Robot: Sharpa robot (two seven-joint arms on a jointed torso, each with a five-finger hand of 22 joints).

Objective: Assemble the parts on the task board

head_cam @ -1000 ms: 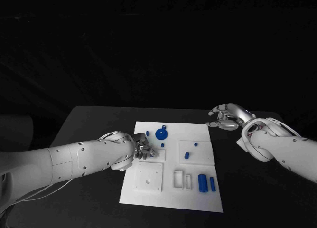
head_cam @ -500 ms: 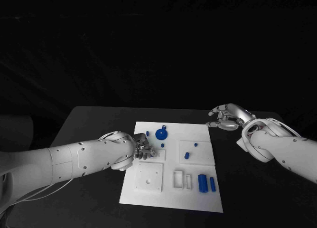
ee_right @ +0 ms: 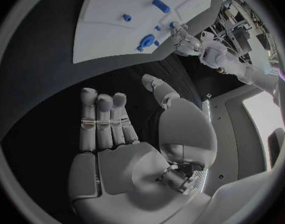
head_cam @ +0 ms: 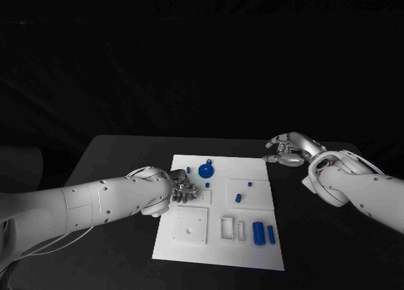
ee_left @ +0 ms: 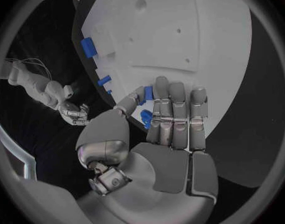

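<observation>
Left hand [head_cam: 183, 190] sat low on white board [head_cam: 254, 257], fingers half curled beside small blue pieces [ee_left: 147, 117] — grip unclear, cannot tell. Right hand [head_cam: 288, 149] hovered off board, loosely spread, holding nothing. Judged step: picking piece; next move needs sure pinch, then lift.

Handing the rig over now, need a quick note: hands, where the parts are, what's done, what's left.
Left hand: over the task board's left edge, fingers closed round a small blue part.
Right hand: open, empty, over the table off the board's far right corner.
On the board: round blue part near the far end, two blue cylinders at the near right, small blue pieces mid-board.
Done: one part gripped. Left: seat it, then the others.
</observation>
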